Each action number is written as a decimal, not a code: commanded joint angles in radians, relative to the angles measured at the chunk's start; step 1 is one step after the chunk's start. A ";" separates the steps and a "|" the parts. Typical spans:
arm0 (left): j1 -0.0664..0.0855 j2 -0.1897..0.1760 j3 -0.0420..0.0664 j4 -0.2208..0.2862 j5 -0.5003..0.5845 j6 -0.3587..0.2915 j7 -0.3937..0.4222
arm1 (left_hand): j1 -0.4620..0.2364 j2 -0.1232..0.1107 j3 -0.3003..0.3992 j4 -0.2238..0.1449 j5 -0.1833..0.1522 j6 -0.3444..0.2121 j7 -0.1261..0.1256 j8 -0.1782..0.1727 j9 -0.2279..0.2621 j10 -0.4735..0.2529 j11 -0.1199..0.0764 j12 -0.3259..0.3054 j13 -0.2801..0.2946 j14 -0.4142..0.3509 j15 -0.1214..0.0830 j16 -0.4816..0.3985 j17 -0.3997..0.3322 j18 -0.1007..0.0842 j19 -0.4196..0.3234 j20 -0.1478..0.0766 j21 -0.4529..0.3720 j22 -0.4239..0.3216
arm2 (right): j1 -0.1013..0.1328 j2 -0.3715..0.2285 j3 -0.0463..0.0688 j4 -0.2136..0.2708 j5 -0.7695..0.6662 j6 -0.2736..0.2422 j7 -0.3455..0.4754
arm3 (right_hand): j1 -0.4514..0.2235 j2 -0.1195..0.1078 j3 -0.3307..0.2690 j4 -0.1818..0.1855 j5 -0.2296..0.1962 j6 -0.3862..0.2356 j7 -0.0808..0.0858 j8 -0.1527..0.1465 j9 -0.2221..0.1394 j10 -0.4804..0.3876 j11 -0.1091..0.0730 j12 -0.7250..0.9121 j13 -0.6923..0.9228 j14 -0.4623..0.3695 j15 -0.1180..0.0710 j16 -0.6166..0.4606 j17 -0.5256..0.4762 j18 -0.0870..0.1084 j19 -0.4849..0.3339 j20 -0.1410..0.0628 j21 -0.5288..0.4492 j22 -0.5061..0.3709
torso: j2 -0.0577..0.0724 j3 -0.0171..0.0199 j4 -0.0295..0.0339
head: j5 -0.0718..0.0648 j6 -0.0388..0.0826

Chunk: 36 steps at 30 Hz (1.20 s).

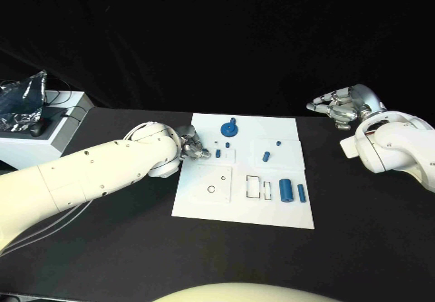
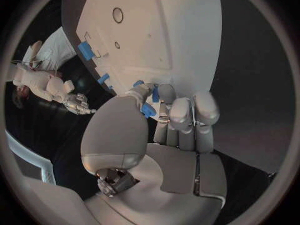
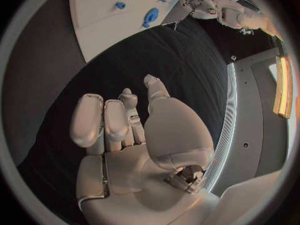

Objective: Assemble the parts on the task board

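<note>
1. A small blue part (image 2: 149, 110) sits pinched between the thumb and fingertips of the left hand (image 1: 192, 148), right at the near-left edge of the white task board (image 1: 272, 214); the pinch looks meant to keep the piece steady for seating it in the board.
2. Just beyond those fingertips another small blue peg (image 1: 219, 153) stands on the board, and a little farther off a blue knob with a round base (image 1: 231, 129) stands near the board's far edge.
3. Farther from the left hand, toward the other arm, a short blue peg (image 1: 266, 156) stands mid-board, and two blue cylinders (image 1: 285, 190) lie side by side next to rectangular recesses (image 1: 253, 185).
4. A round hole (image 1: 211, 188) lies on the robot's side of the left hand, unfilled; the held part may belong there or nearby, though I cannot tell which.
5. The right hand (image 1: 346, 105) hangs well off the board over the black table (image 1: 109, 251), fingers loosely apart and holding nothing, probably parked clear.
</note>
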 commanded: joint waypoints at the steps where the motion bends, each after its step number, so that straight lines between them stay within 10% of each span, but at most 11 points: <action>1: 0.000 0.000 0.000 0.002 -0.004 0.004 0.011 | -0.019 -0.005 0.003 0.001 0.005 -0.002 -0.001 0.007 0.000 -0.001 -0.004 0.004 -0.001 -0.001 0.005 -0.006 0.001 0.004 0.002 0.006 -0.005 0.077 | -0.001 0.000 0.000 0.002 -0.010 0.006 0.009 | -0.002 -0.002 0.003 -0.003 0.006 0.004 0.006 -0.007 -0.001 -0.002 -0.003 -0.003 0.001 0.000 -0.004 -0.003 -0.001 0.005 0.039 -0.008 -0.003 0.148 | 0.000 0.0001 -0.0001 | 0.000 0.001; 36: 0.000 -0.001 0.000 -0.001 0.022 0.001 0.006 | -0.054 -0.005 -0.206 0.097 0.007 0.007 0.003 0.007 -0.003 0.000 -0.001 0.007 -0.003 -0.001 0.005 -0.009 0.001 -0.005 0.006 -0.011 -0.007 0.077 | -0.001 -0.002 0.000 0.001 -0.010 0.005 0.009 | -0.002 -0.002 0.003 -0.003 0.006 0.004 0.006 -0.007 -0.001 -0.002 -0.003 -0.003 0.001 0.000 -0.004 -0.003 -0.001 0.005 0.039 -0.008 -0.003 0.148 | 0.000 -0.0007 0.0005 | 0.000 0.000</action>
